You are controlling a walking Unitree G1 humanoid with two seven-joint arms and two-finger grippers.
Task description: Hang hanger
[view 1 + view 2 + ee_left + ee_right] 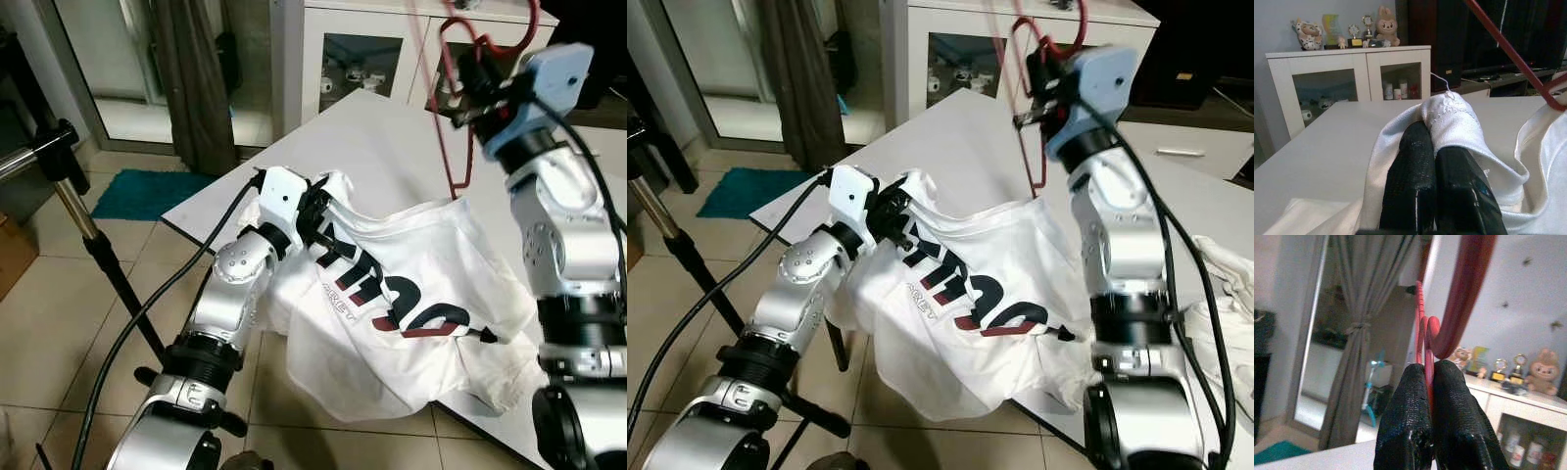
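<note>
Holding the red hanger [460, 108] aloft, the right gripper [1429, 377] has its jaws pressed together on the hanger's wire just below the hook; the right wrist view shows the red wire pinched between the two black fingers [1406, 406]. The hanger hangs tilted above the white surface [392, 137], its lower end reaching down into the upper edge of the white shirt [411, 294]. The shirt, printed with dark and red lettering, lies partly on the surface and drapes over its near edge toward the tiled floor [59, 323]. The left gripper [1435, 147] is at the shirt's left upper corner, its jaws closed on a fold of the white fabric; the left wrist view shows cloth bunched over and between the fingertips [1413, 142]. A black cable [147, 313] runs from the left arm down toward the floor. A metal rail on a black stand [59, 186] stands to the left of the surface, well apart from the hanger. Behind the surface is a white glass-door cabinet [1352, 73] with plush toys [1383, 22] and small trophies on top. A grey curtain [191, 78] hangs by a doorway, with a teal mat [142, 191] on the floor beside it.
</note>
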